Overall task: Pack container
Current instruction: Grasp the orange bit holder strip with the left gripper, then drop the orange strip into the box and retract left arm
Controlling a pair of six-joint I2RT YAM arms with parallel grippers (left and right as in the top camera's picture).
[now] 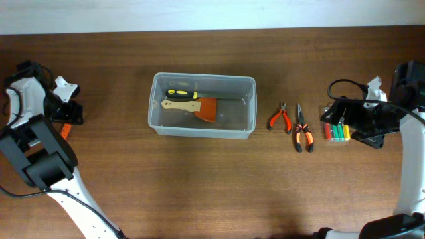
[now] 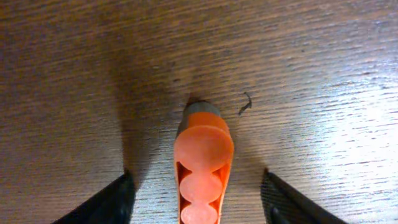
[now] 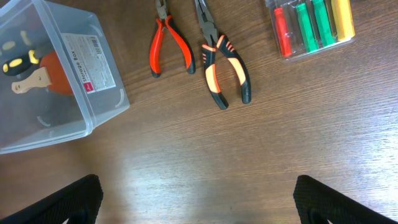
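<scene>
The clear plastic container point(image 1: 202, 77) stands mid-table and holds an orange-bladed scraper point(image 1: 199, 106) and a yellow-black screwdriver point(image 1: 180, 94). It also shows in the right wrist view point(image 3: 87, 68). My left gripper point(image 1: 69, 114) is at the far left, low over an orange-handled tool point(image 2: 202, 165) lying on the table. Its fingers point(image 2: 199, 190) are open on either side of the tool and do not touch it. My right gripper point(image 3: 198, 199) is open and empty above bare wood, near the tools at the right point(image 1: 362, 125).
Red pliers point(image 1: 279, 119), orange-black long-nose pliers point(image 1: 303, 131) and a small clear case of coloured screwdrivers point(image 1: 337, 131) lie right of the container. All three show in the right wrist view: red pliers point(image 3: 166, 40), long-nose pliers point(image 3: 221, 62), case point(image 3: 314, 25).
</scene>
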